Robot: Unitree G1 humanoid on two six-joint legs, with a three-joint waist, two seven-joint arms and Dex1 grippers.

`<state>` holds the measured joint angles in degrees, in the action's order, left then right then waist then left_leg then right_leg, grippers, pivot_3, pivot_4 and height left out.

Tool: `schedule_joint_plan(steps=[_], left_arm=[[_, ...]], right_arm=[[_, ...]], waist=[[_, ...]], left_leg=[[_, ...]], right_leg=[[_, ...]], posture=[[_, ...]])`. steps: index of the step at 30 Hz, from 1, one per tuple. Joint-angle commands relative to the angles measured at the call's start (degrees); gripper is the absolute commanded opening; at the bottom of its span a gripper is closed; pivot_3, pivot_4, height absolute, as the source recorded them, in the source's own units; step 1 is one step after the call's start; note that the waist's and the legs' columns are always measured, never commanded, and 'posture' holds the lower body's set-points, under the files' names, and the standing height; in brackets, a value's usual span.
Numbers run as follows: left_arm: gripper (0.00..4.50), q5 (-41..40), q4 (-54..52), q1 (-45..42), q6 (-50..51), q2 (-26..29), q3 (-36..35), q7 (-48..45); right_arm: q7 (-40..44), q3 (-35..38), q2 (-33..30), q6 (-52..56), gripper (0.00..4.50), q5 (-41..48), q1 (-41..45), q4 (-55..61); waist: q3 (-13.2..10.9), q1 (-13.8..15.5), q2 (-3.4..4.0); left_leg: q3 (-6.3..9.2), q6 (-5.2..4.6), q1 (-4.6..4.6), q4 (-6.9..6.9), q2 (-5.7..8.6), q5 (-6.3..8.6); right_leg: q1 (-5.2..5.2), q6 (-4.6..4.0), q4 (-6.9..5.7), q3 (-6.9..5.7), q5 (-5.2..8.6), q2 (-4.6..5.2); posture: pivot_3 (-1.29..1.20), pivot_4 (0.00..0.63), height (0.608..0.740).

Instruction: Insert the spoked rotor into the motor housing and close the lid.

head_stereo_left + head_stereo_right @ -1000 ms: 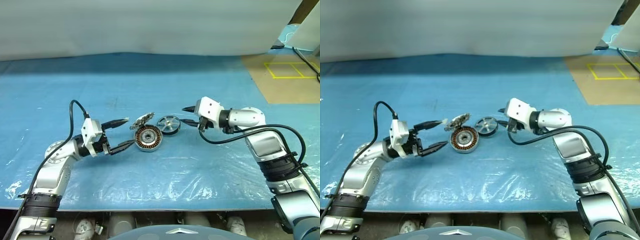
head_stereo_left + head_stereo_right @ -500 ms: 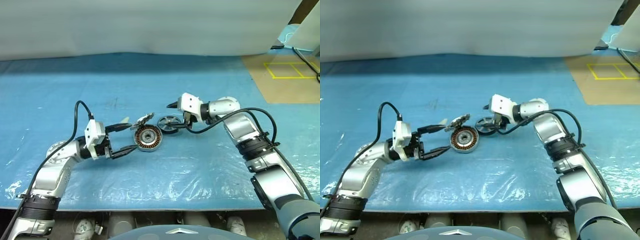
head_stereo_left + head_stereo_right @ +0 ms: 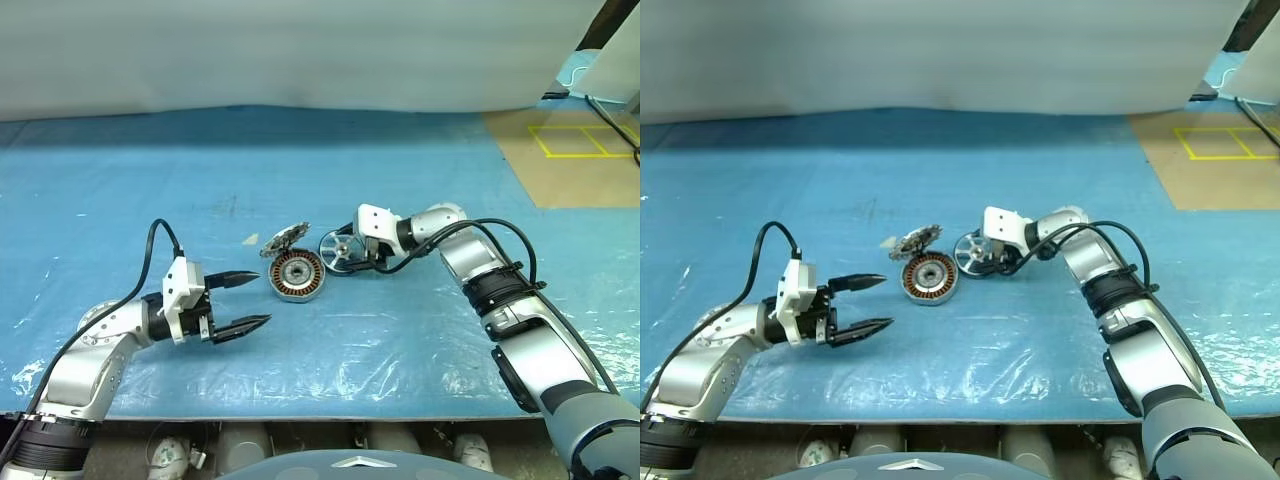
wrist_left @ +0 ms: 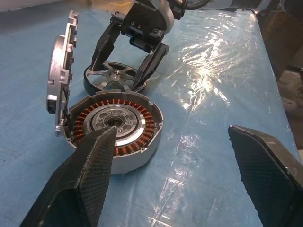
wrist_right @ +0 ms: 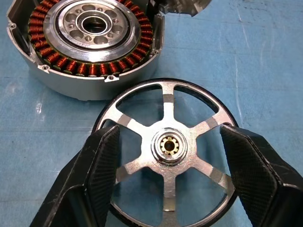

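Blue plastic-covered sheet spans the table, one of it. Two robot arms, two claws. One motor housing, copper windings up, lies flat mid-sheet. One lid stands tilted open at the housing's far-left edge, touching it; looks hinged there, can't confirm. One spoked rotor, black rim and silver spokes, sits just right of the housing, leaning up off the sheet, rim close beside the housing shell. Right claw spread wide, one finger either side of the rotor; fingers at or against the rim, firm grip not clear. Left claw also wide apart, holding nothing, hovering left of the housing, clear of it, fingertips pointing toward it.
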<state>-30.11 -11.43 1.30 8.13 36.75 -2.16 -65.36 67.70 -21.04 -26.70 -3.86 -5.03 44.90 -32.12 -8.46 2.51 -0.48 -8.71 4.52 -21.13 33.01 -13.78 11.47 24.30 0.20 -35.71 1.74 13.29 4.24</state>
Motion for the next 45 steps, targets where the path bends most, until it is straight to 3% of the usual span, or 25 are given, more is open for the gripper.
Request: schedule_joint_plan(steps=[1, 8, 11, 15, 18, 28, 34, 38, 45], left_arm=[[3.98, 0.1, -1.8, -0.6, -0.3, 0.0, -0.6, 0.6], [3.98, 0.4, -3.0, -2.4, 0.8, -0.8, 0.8, 2.4], [3.98, 0.5, -2.9, -3.2, 0.9, -1.1, 1.1, 2.7], [3.98, 0.2, -2.7, -3.8, 1.2, -0.8, 1.2, 2.6], [3.98, 0.7, -2.3, -3.3, 0.8, -0.2, 1.3, 1.7], [3.98, 2.1, -2.5, -2.0, -0.4, -0.5, 1.5, 1.1], [3.98, 3.0, -1.1, -0.6, -4.0, -0.8, 0.2, 1.1], [3.98, 3.6, 0.5, -0.1, -5.9, -1.0, -0.3, 1.4], [3.98, 2.7, 1.0, -0.4, -5.5, -1.5, -1.0, 2.2]], right_arm=[[0.1, 0.6, -0.7, -1.9, 3.52, -0.4, 0.8, 1.2], [-0.5, 1.3, -1.2, -2.1, 3.52, -0.6, 0.7, 0.3], [-1.3, 0.3, -1.5, -3.6, 2.95, -2.1, -0.2, -0.5], [-1.3, 0.4, -1.4, -3.9, 1.69, -2.5, -0.7, -0.1], [-0.5, 0.4, -1.6, -3.8, 1.27, -2.6, -0.9, 0.0], [1.3, 3.0, -2.0, 2.8, 1.25, 1.1, -3.2, 5.7], [5.9, 9.6, -6.1, 22.4, 1.25, 13.5, -11.4, 22.9], [3.8, 15.0, -5.2, 37.0, 1.25, 24.7, -15.2, 34.2], [-0.5, 13.7, -1.2, 45.4, 1.25, 31.6, -15.4, 42.6]], waist=[[0.0, 0.0, 0.0], [0.0, 0.0, 0.0], [0.0, 0.0, 0.0], [0.0, -0.1, -0.04], [0.0, -0.2, -0.05], [0.0, -0.1, -0.05], [0.0, 0.7, -0.01], [-0.1, 0.9, 0.1], [-0.1, 0.5, 0.14]], left_leg=[[0.0, 0.0, 0.0, 0.01, 0.0, 0.0], [0.0, -0.01, -0.01, 0.02, 0.0, -0.01], [0.0, -0.01, -0.01, 0.02, 0.0, -0.01], [0.0, -0.01, 0.02, 0.03, 0.0, -0.01], [0.0, 0.0, 0.09, 0.04, -0.01, 0.0], [0.0, -0.02, 0.08, 0.08, -0.01, -0.01], [0.02, -0.02, 0.01, 0.05, -0.01, 0.0], [0.02, -0.02, 0.05, 0.01, -0.02, 0.0], [0.01, 0.0, 0.14, 0.01, -0.04, 0.01]], right_leg=[[0.0, 0.0, 0.0, 0.0, 0.0, 0.0], [0.0, 0.0, 0.0, 0.0, 0.0, 0.0], [0.0, 0.0, 0.0, 0.0, 0.0, 0.0], [-0.01, 0.0, -0.02, 0.01, 0.0, -0.01], [-0.07, 0.0, -0.02, 0.03, 0.0, -0.01], [-0.09, -0.01, 0.0, 0.02, 0.0, -0.01], [-0.08, 0.0, 0.05, -0.01, 0.0, 0.0], [-0.07, 0.0, 0.05, 0.0, 0.0, -0.01], [-0.06, -0.01, 0.02, 0.07, 0.01, -0.01]], posture=[[0.0, 0.15, 0.74], [0.0, 0.15, 0.74], [0.0, 0.15, 0.74], [0.0, 0.15, 0.74], [0.0, 0.15, 0.74], [0.0, 0.15, 0.74], [0.0, 0.15, 0.74], [0.0, 0.15, 0.74], [0.0, 0.15, 0.74]])
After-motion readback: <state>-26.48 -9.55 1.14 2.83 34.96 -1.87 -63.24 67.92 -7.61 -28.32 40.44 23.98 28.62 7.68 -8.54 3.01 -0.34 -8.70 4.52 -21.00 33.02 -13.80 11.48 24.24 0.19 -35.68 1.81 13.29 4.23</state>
